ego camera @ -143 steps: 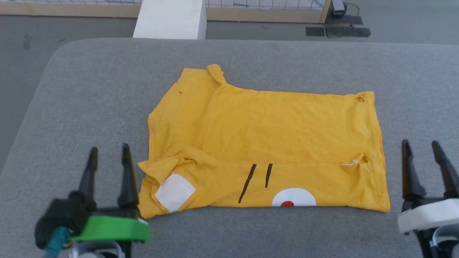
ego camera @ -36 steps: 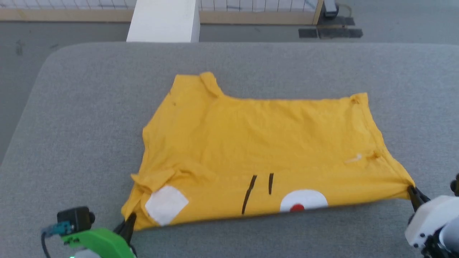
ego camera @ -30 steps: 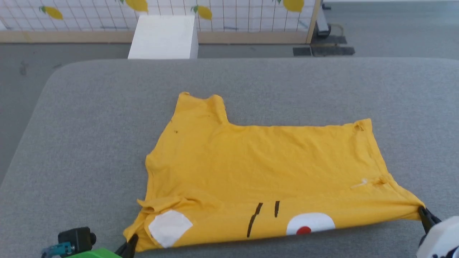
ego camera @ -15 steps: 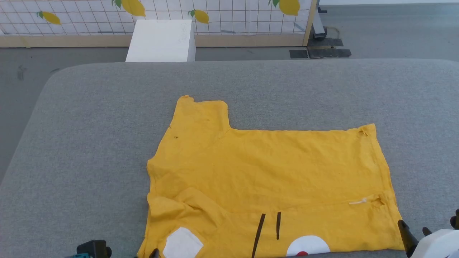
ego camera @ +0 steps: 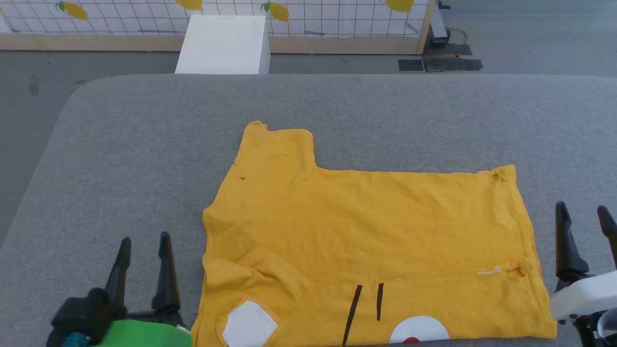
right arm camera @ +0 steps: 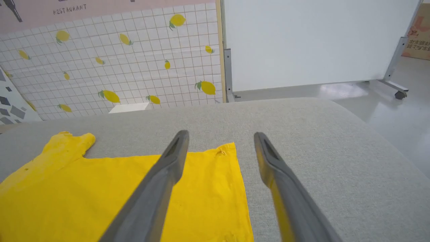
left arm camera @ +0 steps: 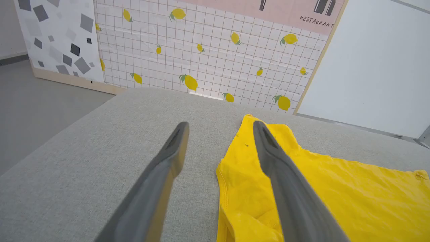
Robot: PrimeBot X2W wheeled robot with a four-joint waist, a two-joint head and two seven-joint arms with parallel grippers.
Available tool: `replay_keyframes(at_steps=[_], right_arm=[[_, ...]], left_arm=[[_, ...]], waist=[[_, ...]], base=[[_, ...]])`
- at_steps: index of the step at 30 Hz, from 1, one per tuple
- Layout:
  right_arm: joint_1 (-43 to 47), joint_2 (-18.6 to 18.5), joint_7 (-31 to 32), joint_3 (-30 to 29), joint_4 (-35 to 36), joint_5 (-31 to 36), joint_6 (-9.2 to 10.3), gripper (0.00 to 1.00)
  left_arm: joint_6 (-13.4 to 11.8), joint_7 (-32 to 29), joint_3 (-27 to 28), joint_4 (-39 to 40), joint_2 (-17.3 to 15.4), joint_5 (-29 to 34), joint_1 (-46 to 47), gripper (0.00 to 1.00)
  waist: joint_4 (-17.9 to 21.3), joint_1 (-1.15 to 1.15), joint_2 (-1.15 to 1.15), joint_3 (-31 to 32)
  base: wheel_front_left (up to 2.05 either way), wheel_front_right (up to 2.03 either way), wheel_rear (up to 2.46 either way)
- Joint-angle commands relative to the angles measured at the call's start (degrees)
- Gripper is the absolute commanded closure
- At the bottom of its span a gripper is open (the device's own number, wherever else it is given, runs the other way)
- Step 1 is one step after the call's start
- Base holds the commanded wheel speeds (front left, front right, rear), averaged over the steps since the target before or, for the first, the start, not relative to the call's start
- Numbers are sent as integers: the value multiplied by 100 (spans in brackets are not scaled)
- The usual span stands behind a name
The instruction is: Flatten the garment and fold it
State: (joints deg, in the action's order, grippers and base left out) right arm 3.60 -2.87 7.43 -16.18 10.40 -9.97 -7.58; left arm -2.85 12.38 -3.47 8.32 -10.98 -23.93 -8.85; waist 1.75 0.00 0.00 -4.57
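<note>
The left claw (ego camera: 145, 237) stands open, its two dark fingers spread and holding nothing, over the grey fabric-covered bench (ego camera: 144, 144). Just to the right of this claw lies the mustard-yellow cotton short-sleeved T-shirt (ego camera: 366, 226), spread flat on the bench with its long side running across towards the other claw. One sleeve (ego camera: 277, 144) sticks out beyond and to the right of the left claw's fingertips.

On the near side, a band of cloth lies turned over on top of the shirt. It shows a white square patch (ego camera: 248, 327) closest to the left claw, then two black lines (ego camera: 366, 303), then a white round patch with a red dot (ego camera: 418, 332).

The shirt's straight end edge stops just left of the right claw (ego camera: 581, 206), which is also spread wide and empty, its fingers apart from the cloth.

Well beyond both claws, past the far edge of the bench, a white box (ego camera: 224, 31) stands before a lemon-print grid panel (ego camera: 337, 14).
</note>
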Motion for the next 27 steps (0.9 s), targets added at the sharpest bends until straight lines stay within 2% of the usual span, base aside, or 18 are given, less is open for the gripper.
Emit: replay_keyframes(at_steps=[1, 3, 6, 9, 12, 15, 18, 22, 23, 27], right_arm=[[-23, -1, -226, 66, 30, 85, 9, 0], [42, -1, -474, 178, 11, 190, 9, 0], [130, -1, -758, 271, -113, 237, 9, 0], [178, -1, -924, 333, -261, 198, 9, 0], [156, -1, -986, 400, -311, 159, 9, 0], [64, -1, -1042, 441, -307, 138, 9, 0], [-68, -1, -1078, 479, -303, 123, 9, 0], [-260, -1, -1134, 498, -354, 72, 9, 0], [-377, -1, -1182, 528, -408, 21, 9, 0], [-543, -1, -1199, 571, -470, -27, 9, 0]], left_arm=[[20, 142, -80, 15, 54, 255, 109, 0], [-14, 229, -211, -21, 143, 613, 125, 0], [-82, 256, -247, -91, 408, 813, 117, 0], [-14, 259, -240, -149, 532, 931, 218, 0], [146, 260, -225, -252, 446, 1040, 532, 0], [391, 122, -213, -460, 169, 1044, 1146, 0], [615, -409, -242, -562, -140, 1023, 1871, 0], [847, -1360, -300, -802, -433, 680, 2958, 0], [946, -2044, -464, -1001, -677, 498, 3787, 0], [999, -2832, -653, -1443, -845, 156, 4682, 0]], waist=[[-6, 0, 0, -14], [-5, 0, 0, -21], [12, 0, 0, -36], [41, 0, 0, -101], [96, 0, 0, -231], [145, 0, 0, -429], [211, 0, 0, -653], [281, 0, 0, -988], [332, 0, 0, -1255], [424, 0, 0, -1587]], base=[[0, 0, 0], [0, 0, 0], [0, 0, 0], [0, 0, 0], [0, 0, 0], [0, 0, 0], [0, 0, 0], [0, 0, 0], [0, 0, 0], [0, 0, 0]])
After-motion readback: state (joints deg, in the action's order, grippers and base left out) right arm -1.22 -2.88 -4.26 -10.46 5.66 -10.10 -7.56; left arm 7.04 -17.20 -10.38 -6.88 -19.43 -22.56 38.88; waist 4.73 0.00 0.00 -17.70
